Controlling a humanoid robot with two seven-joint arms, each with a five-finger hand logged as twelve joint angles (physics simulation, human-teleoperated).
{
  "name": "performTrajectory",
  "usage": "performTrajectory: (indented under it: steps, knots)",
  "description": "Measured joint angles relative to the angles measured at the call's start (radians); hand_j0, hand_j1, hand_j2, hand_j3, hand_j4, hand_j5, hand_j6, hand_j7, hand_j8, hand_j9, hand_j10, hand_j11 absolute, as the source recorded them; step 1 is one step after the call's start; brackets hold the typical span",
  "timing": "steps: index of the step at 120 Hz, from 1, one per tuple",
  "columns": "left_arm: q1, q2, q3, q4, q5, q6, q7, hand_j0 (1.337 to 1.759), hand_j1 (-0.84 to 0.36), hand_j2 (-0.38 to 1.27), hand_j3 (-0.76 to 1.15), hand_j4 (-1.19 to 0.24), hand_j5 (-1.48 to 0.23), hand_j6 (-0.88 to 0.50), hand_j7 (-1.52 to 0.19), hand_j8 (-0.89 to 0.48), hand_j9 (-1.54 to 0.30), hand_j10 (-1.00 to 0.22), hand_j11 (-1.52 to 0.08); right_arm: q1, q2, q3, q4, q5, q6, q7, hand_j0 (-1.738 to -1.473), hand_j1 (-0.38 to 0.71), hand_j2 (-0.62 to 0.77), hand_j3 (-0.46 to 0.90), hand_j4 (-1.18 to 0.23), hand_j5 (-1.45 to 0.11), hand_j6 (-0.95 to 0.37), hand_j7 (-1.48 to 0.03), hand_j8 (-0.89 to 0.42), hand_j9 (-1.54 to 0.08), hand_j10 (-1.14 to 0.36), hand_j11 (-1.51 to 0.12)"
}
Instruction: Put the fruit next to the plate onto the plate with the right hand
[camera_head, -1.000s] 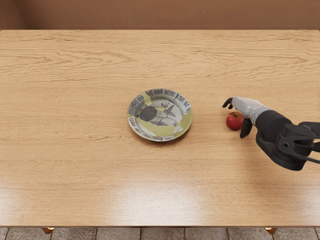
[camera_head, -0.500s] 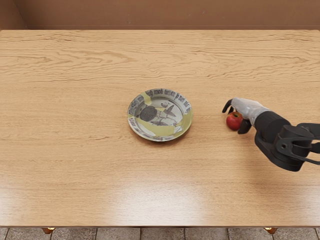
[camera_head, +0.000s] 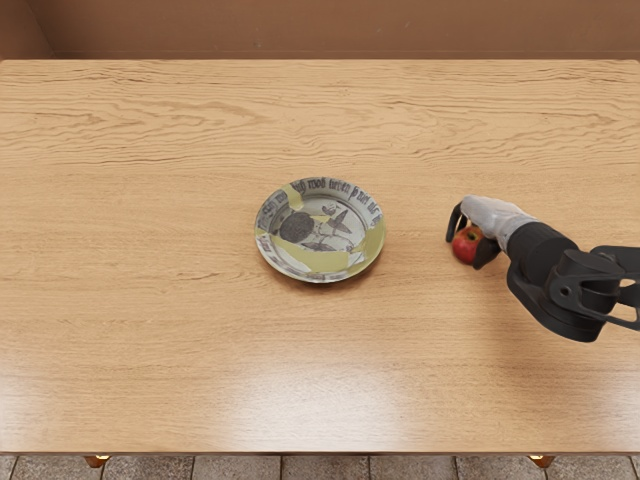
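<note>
At about 3 o'clock from the plate (camera_head: 377, 232), well apart from its rim, the red fruit (camera_head: 463, 246) sits on the desk (camera_head: 150, 300). The right robot hand (camera_head: 481, 229) is closed over it. Dark fingers (camera_head: 453, 222) curl down the side of the fruit facing the plate, and the thumb (camera_head: 488, 252) presses in from the 4 o'clock side, so only part of the red skin shows between them. Whether the fruit has left the wood cannot be told.

The pale back of the hand lies over the top of the fruit. The dark forearm (camera_head: 560, 285) runs off toward 4 o'clock and leaves by the picture's right edge.

Between fruit and plate is a strip of bare wood with nothing in it. The plate lies flat near the middle of the desk, patterned in grey and yellow with a dark figure printed in its well.

Bare wood spreads wide on every side of the plate, out to the far edge at 12 o'clock, the near edge at 6 o'clock and the left edge at 9 o'clock. The fruit lies closer to the desk's right side than to any other edge.

The desk top is light wood with strong wavy grain and a soft sheen toward the near edge. Behind it stands a plain brown wall (camera_head: 330, 25), and below the near edge a strip of grey tiled floor (camera_head: 300, 468) shows.
</note>
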Motion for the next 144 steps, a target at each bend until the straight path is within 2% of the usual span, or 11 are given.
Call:
performTrajectory:
  steps: [11, 39, 90, 111, 144]
  knots:
    - [0.0, 0.0, 0.0, 0.0, 0.0, 0.0, 0.0, 1.658, 0.35, 0.0, 0.0, 0.0, 0.0, 0.0, 0.0, 0.0, 0.0, 0.0, 0.0, 0.001, -0.001, 0.005, -0.01, 0.005, 0.001, 0.0, -1.651, 0.29, 0.27, 0.0, -0.72, -0.95, -0.43, -0.94, -0.36, -0.96, -0.62, -0.97]
    - [0.001, 0.0, 0.0, 0.0, 0.0, 0.0, 0.0, 1.658, 0.35, 0.0, 0.0, 0.0, 0.0, 0.0, 0.0, 0.0, 0.0, 0.0, 0.0, 0.009, 0.011, 0.05, -0.024, 0.011, 0.007, 0.0, -1.651, 0.3, 0.26, 0.0, -0.73, -1.0, -0.4, -0.97, -0.33, -0.99, -0.6, -0.99]
    - [0.0, 0.0, 0.0, 0.0, 0.0, 0.0, 0.0, 1.658, 0.35, 0.0, 0.0, 0.0, 0.0, 0.0, 0.0, 0.0, 0.0, 0.0, 0.0, 0.045, 0.079, 0.165, -0.03, 0.007, 0.015, 0.0, -1.651, 0.27, 0.25, 0.0, -0.73, -1.02, -0.44, -0.98, -0.34, -0.99, -0.62, -0.99]
    - [0.001, 0.0, 0.0, 0.0, 0.0, 0.0, 0.0, 1.658, 0.35, 0.0, 0.0, 0.0, 0.0, 0.0, 0.0, 0.0, 0.0, 0.0, 0.0, 0.052, 0.114, 0.206, -0.029, 0.006, 0.017, 0.0, -1.651, 0.27, 0.25, 0.0, -0.73, -1.02, -0.44, -0.98, -0.35, -0.99, -0.62, -0.99]
    - [0.0, 0.0, 0.0, 0.0, 0.0, 0.0, 0.0, 1.658, 0.35, 0.0, 0.0, 0.0, 0.0, 0.0, 0.0, 0.0, 0.0, 0.0, 0.0, 0.075, 0.221, 0.219, -0.026, 0.008, 0.019, 0.0, -1.653, 0.28, 0.26, 0.0, -0.72, -1.03, -0.43, -0.97, -0.34, -0.99, -0.61, -0.99]
